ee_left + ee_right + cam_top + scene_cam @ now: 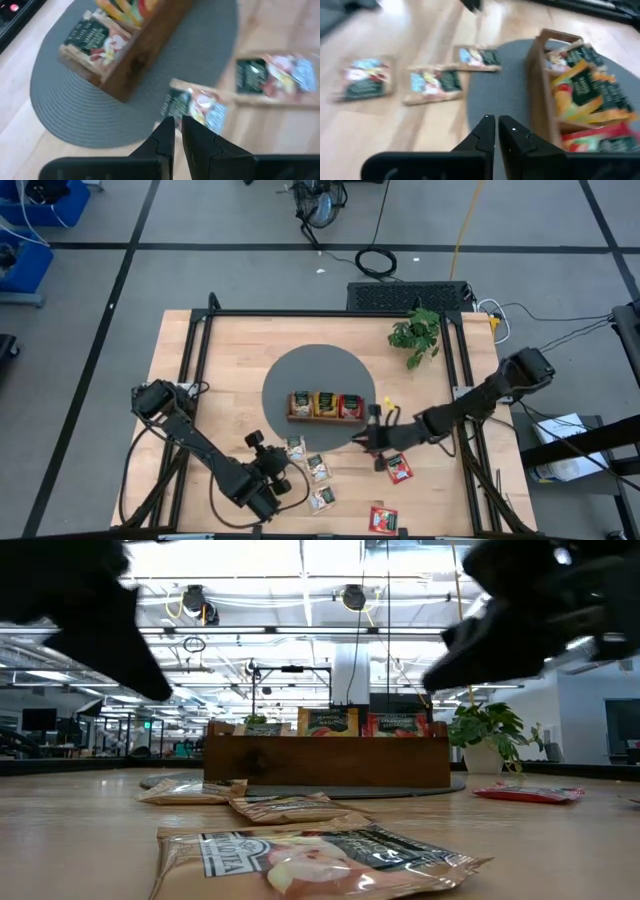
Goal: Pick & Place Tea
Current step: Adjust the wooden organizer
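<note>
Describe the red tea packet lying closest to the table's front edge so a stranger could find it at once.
Start at the round grey mat in the middle of the wooden table, where the wooden tray stands. Go from the tray toward the front edge, a little to the right. There lies the red packet, alone; the other two red packets lie nearer the mat, and the beige packets lie farther left.

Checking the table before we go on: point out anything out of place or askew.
Several tea packets lie loose on the wood instead of in the tray: three beige ones scattered at odd angles beside the mat, and three red ones farther right, one near the table edge.
</note>
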